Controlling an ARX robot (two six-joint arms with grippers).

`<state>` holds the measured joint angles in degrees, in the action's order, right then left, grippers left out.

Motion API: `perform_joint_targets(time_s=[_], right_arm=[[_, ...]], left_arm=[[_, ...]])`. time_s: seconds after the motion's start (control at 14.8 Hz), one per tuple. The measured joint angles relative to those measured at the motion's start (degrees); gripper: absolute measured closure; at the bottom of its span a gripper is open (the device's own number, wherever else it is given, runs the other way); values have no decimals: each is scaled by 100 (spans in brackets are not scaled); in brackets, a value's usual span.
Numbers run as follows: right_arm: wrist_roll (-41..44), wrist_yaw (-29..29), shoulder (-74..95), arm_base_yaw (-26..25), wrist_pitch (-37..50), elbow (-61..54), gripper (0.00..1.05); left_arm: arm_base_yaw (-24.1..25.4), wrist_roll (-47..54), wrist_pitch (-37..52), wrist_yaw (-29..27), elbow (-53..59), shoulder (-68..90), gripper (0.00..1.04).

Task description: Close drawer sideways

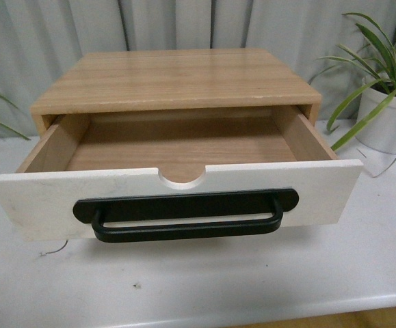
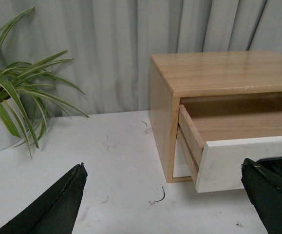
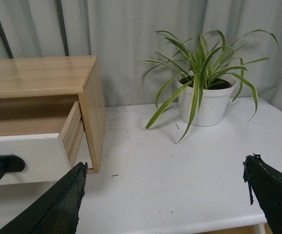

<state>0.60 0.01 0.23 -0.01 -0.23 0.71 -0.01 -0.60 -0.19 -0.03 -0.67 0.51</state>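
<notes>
The drawer (image 1: 40,205) has a white front with a black bar handle (image 1: 184,222) and a half-round notch in its top edge. It stands pulled far out of a light wood cabinet (image 1: 177,78) and is empty. Neither arm shows in the front view. My left gripper (image 2: 165,200) is open and empty, low over the table, left of the cabinet, with the drawer's front (image 2: 228,161) near one finger (image 2: 272,195). My right gripper (image 3: 165,200) is open and empty to the right of the cabinet (image 3: 94,107); the drawer front (image 3: 38,156) lies beside one finger (image 3: 58,204).
A white table (image 1: 204,287) carries the cabinet. A potted spider plant (image 1: 389,109) stands at the right, also in the right wrist view (image 3: 206,97). Another plant (image 2: 9,107) stands at the left. Grey curtains (image 1: 184,24) hang behind. The table's front edge (image 1: 286,311) is close.
</notes>
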Motion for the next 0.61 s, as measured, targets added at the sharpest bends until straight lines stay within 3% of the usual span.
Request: perform_joint_targets(time_s=[0.61], right_arm=[[-2, 0, 0, 0, 2, 0, 6]], left_arm=[[0, 0, 0, 0, 0, 0, 7]])
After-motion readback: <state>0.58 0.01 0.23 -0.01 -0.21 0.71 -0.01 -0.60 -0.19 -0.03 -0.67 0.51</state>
